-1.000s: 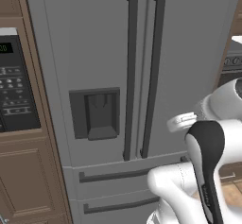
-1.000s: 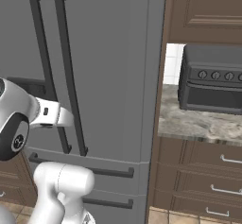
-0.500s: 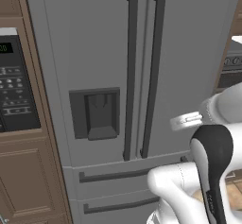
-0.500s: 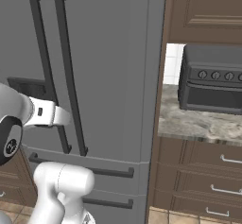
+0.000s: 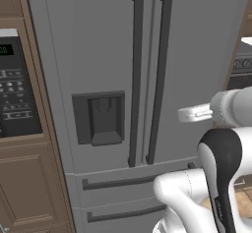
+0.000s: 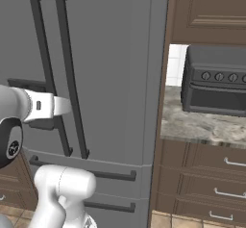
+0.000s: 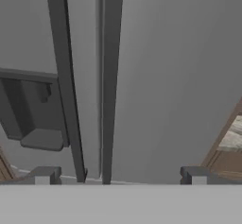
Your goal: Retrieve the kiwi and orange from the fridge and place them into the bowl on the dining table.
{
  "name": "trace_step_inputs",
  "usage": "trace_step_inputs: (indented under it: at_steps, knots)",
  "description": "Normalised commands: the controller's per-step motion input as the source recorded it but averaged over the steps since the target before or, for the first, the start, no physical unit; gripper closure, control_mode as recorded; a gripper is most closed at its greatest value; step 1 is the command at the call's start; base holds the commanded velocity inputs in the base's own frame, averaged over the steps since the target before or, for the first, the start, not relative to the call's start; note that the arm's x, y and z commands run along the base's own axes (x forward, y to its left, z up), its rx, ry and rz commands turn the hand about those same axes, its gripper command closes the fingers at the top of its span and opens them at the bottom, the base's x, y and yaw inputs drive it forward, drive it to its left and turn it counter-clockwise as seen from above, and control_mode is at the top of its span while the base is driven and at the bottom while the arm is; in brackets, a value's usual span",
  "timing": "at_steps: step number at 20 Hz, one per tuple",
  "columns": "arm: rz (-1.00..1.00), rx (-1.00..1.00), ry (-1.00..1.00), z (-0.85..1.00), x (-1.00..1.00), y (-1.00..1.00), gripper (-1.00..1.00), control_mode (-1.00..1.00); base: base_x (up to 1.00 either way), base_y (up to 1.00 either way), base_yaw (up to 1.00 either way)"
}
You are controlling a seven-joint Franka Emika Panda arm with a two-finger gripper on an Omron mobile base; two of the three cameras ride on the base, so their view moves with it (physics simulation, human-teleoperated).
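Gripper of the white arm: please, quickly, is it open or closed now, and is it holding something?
Gripper: open, holding nothing; its two dark fingertips stand wide apart, facing the tall grey fridge's right dark vertical handle.

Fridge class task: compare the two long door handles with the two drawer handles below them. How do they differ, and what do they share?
The door handles stand upright; the drawer handles lie level. The door handles sit side by side at the middle seam of the fridge; the drawer handles are stacked one above the other. The door handles look longer. All are dark bars on closed grey fronts.
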Motion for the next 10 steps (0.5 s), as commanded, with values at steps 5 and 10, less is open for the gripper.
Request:
trace_step_inputs:
  at_steps: [5, 10]
  knots:
    - [0.0, 0.0, 0.0, 0.0, 0.0, 0.0, -1.0, 1.0, 0.0, 0.0, 0.0]
    - [0.0, 0.0, 0.0, 0.0, 0.0, 0.0, -1.0, 1.0, -0.18, 0.06, 0.01]
